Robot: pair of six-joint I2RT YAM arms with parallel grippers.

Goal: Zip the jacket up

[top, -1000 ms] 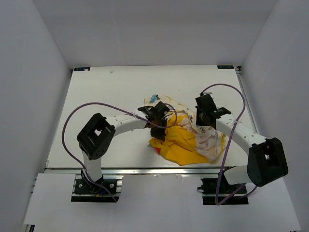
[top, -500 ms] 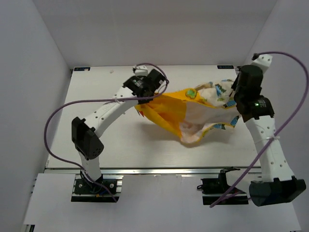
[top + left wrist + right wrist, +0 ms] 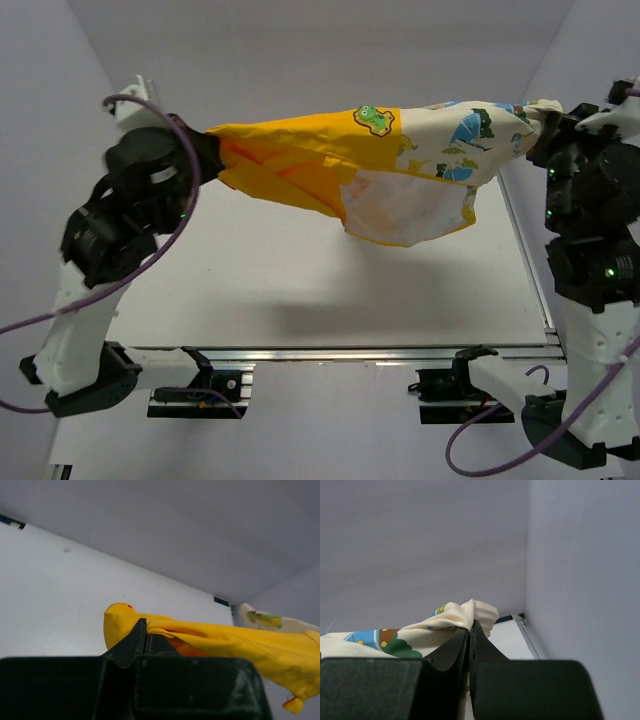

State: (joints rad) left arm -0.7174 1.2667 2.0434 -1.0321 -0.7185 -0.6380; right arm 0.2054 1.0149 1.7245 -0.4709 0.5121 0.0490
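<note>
The jacket [image 3: 370, 165] hangs stretched in the air between my two grippers, high above the table. Its yellow-orange part is on the left, its cream dinosaur-print part on the right, and a fold sags in the middle. My left gripper [image 3: 205, 150] is shut on the yellow fabric [image 3: 200, 637]; its closed tips [image 3: 144, 630] pinch a fold. My right gripper [image 3: 540, 125] is shut on the cream fabric [image 3: 465, 615], with its tips [image 3: 470, 630] closed on a bunched edge. The zipper does not show.
The white table [image 3: 300, 290] lies below, with the jacket's shadow on it. White walls [image 3: 300, 60] close in at the back and both sides. The right arm [image 3: 590, 260] stands close to the right wall. The table's metal front rail [image 3: 330, 352] runs along the near edge.
Both arms have risen and spread apart, lifting the jacket from a crumpled heap on the table to a taut span in the air.
</note>
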